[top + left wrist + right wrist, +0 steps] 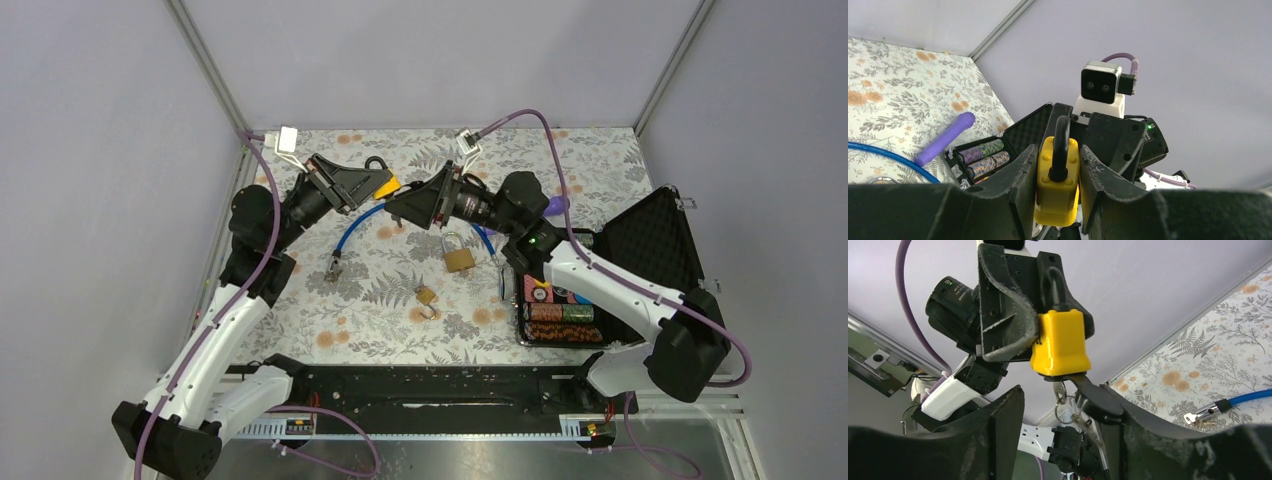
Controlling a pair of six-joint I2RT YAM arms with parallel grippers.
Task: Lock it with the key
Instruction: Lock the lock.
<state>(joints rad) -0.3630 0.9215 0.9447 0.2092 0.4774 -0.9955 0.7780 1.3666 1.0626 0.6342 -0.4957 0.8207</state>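
Observation:
A yellow padlock (386,186) with a black shackle is held above the table at the back, and my left gripper (372,186) is shut on its body. In the left wrist view the padlock (1058,185) sits upright between the two fingers of that gripper (1058,152). Seen from the right wrist, the padlock (1060,342) has a black-headed key (1096,399) sticking out of its underside, with a ring of silver keys (1064,412) hanging there. My right gripper (1063,395) is open around the key and ring, just below the padlock; the black head lies close to one finger.
A brass padlock (459,258) and a smaller one (426,296) lie on the flowered cloth. A blue cable (358,224) loops below the grippers. An open black case (650,240) holding poker chips (562,322) stands at the right, a purple object (945,137) beside it.

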